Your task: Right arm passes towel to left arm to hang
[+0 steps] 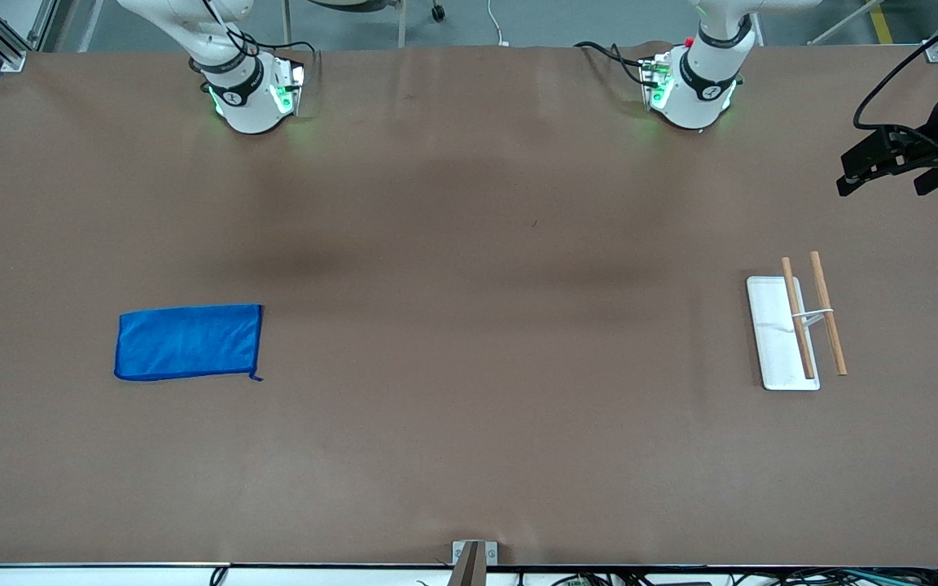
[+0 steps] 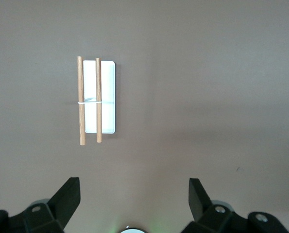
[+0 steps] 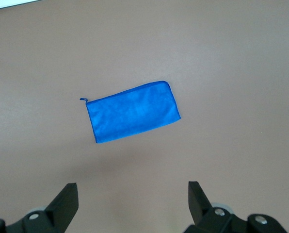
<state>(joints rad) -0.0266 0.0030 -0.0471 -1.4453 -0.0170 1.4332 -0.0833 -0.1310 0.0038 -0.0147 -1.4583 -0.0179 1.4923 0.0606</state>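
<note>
Progress: nothing done yet, by my reading; pick-up, hand-over and hanging are all left.
Towel: the towel (image 1: 189, 342) lies flat and folded on the worktop (image 1: 469, 456), toward the right arm's end, untouched; a small tag sticks out at one corner.
Right claw: the right claw (image 3: 133, 206) hangs high over the worktop with the towel below it, well apart from it; fingers (image 3: 67, 201) spread wide, holding nothing.
Left claw: the left claw (image 2: 134, 204) hangs high over the left arm's end of the worktop; fingers (image 2: 69, 199) spread wide, empty; this arm waits.
Rack: a small rack (image 1: 799, 330) stands toward the left arm's end, a white base plate (image 1: 774, 358) carrying two wooden rods (image 1: 827, 324) side by side, joined near the middle by a thin pale crosspiece. How high the rods sit above the plate is hard to tell from overhead.
Spacing: towel and rack are well apart, at opposite ends of the worktop, so a mid-worktop hand-over seems needed.
Other things: dark equipment shows at both side edges of the front view, off the working area.
Obstructions: none seen between towel and rack; bare brown surface only.
Next step, as judged: right claw descends on the towel, probably at an edge or corner, so that it hangs free for the left claw to take.
</note>
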